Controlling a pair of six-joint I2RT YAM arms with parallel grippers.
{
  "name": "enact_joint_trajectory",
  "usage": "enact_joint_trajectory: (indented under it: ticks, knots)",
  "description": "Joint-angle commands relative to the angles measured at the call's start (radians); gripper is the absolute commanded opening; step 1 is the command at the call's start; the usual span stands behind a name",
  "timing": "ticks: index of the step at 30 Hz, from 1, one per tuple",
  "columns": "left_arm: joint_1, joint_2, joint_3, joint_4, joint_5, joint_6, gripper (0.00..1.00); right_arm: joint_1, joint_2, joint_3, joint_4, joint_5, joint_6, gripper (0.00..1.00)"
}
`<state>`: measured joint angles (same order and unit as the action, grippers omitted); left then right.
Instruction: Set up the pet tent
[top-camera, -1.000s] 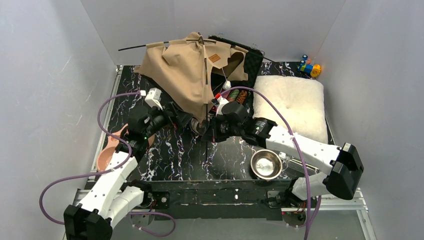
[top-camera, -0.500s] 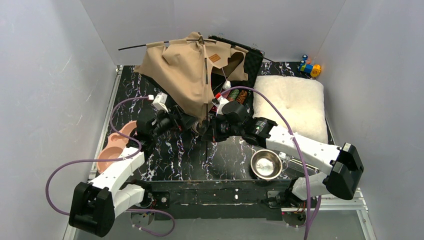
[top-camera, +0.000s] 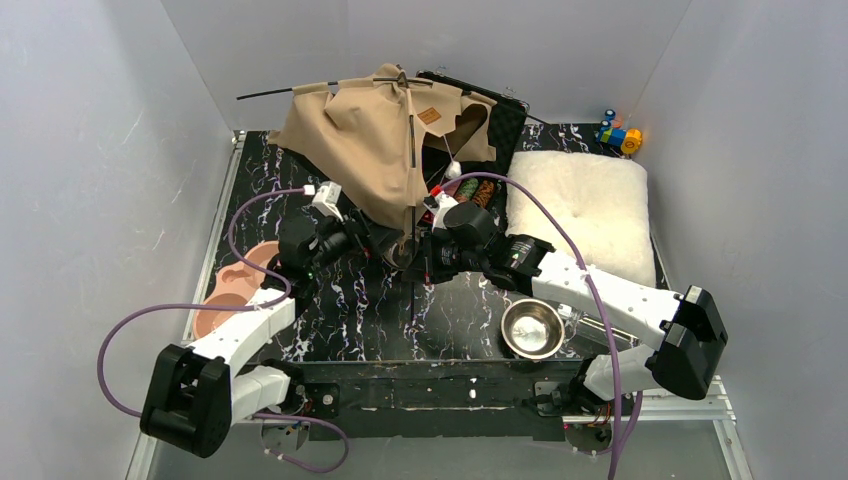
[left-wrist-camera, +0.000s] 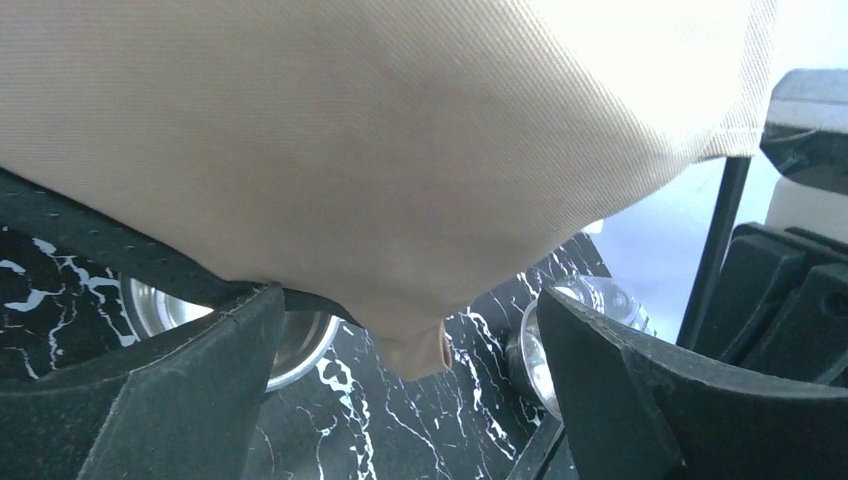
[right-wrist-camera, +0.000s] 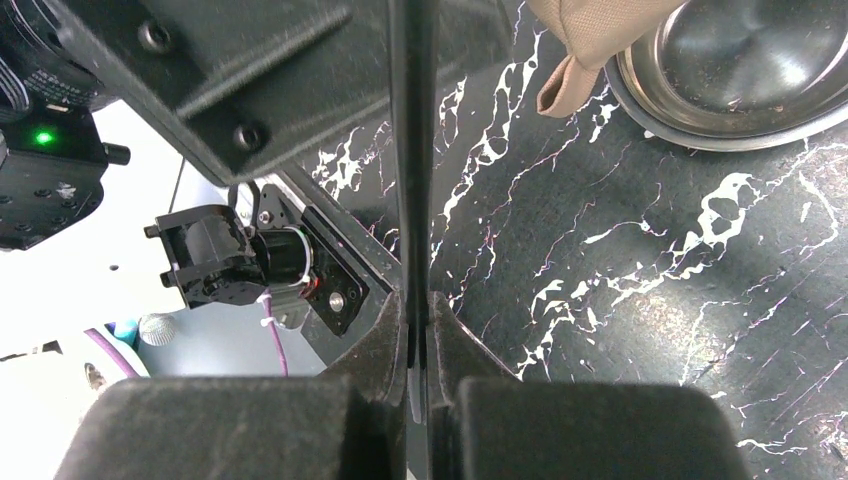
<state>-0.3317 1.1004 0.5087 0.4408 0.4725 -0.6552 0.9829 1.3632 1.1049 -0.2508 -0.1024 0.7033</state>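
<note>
right pincer (right-wrist-camera: 418, 338) nips tent pole (right-wrist-camera: 412, 150), wrist-view detail

Readable txt: none, any view.
Tent patch: small brown label (top-camera: 430, 115) on pet tent (top-camera: 350, 140) canvas, top view; print too small to make out.
Status light: green dot (right-wrist-camera: 42, 137) lit on left arm (top-camera: 245, 325) housing, seen in rt wrist view; no legible lettering by it.
</note>
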Motion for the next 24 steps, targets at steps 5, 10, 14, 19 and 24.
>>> enact_joint_trajectory:
  ticks: [5,10,14,19,24]
  knots:
    - [-0.060,-0.046,0.063,-0.109,-0.078,0.103,0.95,-0.020,-0.009,0.056,0.074,0.052,-0.002,0.01]
    - [-0.105,-0.039,0.117,-0.195,-0.174,0.158,0.84,-0.021,-0.004,0.052,0.083,0.040,-0.001,0.01]
    - [-0.134,-0.025,0.146,-0.226,-0.215,0.176,0.78,-0.020,-0.003,0.046,0.089,0.035,0.001,0.01]
    - [-0.162,-0.007,0.170,-0.237,-0.249,0.191,0.60,-0.020,-0.002,0.046,0.090,0.036,0.000,0.01]
    - [-0.171,0.004,0.181,-0.237,-0.259,0.196,0.31,-0.021,0.000,0.049,0.083,0.041,-0.002,0.01]
